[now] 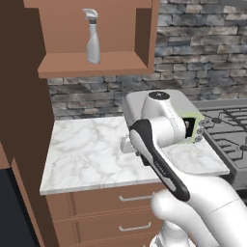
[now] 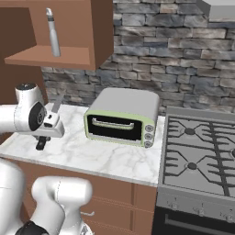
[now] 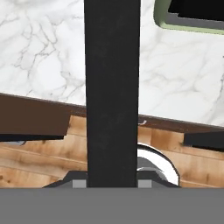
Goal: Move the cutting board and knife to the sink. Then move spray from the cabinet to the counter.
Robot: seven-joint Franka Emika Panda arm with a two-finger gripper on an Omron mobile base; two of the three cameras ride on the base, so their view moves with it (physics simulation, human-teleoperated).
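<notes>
gripping the knife [image 2: 49,123] by its black handle, the gripper [image 2: 46,133] hangs above the near left part of the counter [image 1: 87,154]. in the right base view the silver blade slants up past the white hand toward the wall, while the dark end of the handle pokes out below, close over the marble. in the hand view the handle [image 3: 112,87] runs as a broad black bar straight up from between the fingertips, crossing the white veined surface and the brown front edge beneath it; the fingers themselves are mostly hidden by it.

up and away from the gripper, the spray [image 1: 91,37] stands upright on the shelf of the cabinet [image 1: 91,65], an open-fronted brown box mounted on the wall; in the right base view the same bottle [image 2: 53,33] shows as a slim grey shape well above the hand. just beside the gripper toward the stove sits a toaster oven [image 2: 123,118] with a pale green face, a dark glass door and three knobs, apart from the knife. beyond that lies the grey gas stove top [image 2: 197,151] with its black grates. below the gripper, under the counter edge, are brown drawer fronts [image 1: 125,202] with metal handles. a grey stone wall [image 2: 174,59] backs the whole run.
</notes>
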